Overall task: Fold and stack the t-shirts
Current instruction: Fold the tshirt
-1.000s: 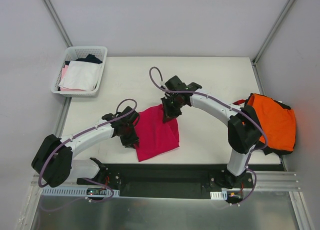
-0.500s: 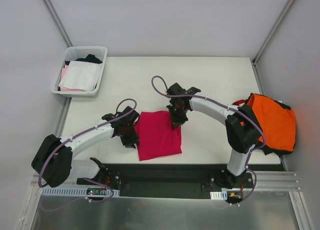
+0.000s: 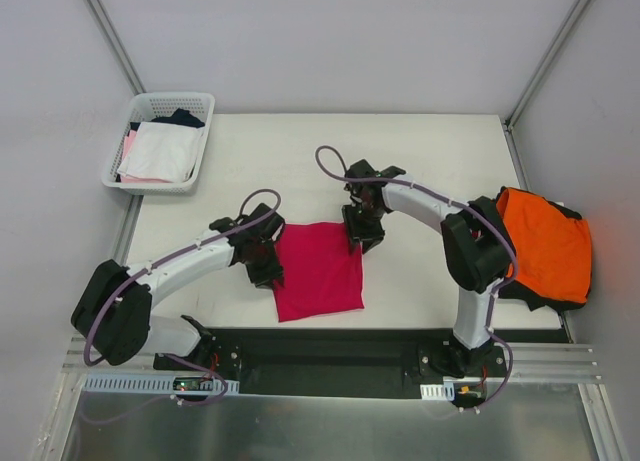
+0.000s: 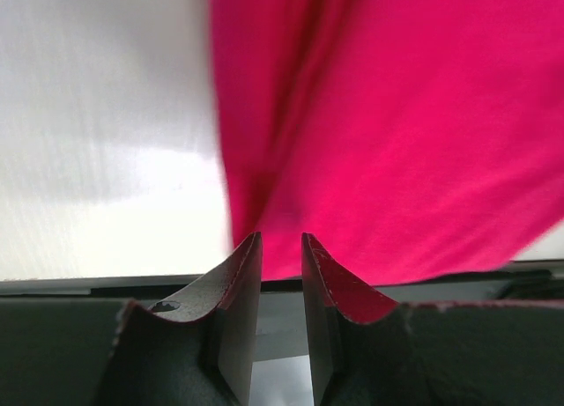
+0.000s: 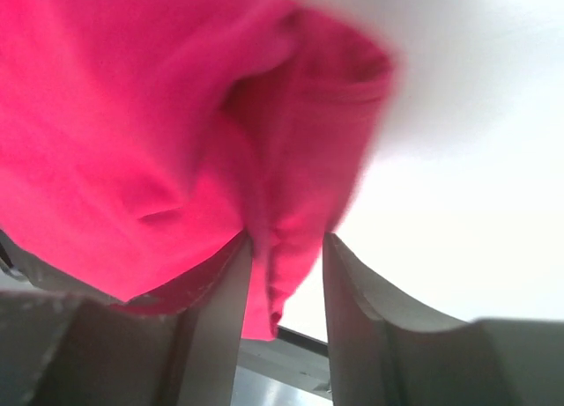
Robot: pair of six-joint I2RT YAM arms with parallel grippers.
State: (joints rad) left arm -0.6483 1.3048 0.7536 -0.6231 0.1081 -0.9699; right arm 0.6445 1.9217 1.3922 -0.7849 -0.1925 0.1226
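Crimson t-shirt (image 3: 318,271), centre frame: judged limp, light; take at corners. Left gripper (image 3: 271,273) is parted over its edge; right gripper (image 3: 359,242) released.

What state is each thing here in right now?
magenta t-shirt: folded, flat on table.
orange t-shirt: crumpled heap, table's right edge.
left gripper: part open over the magenta t-shirt's left edge.
right gripper: open, cloth between its jaws.
basket: holds white and pink garments.
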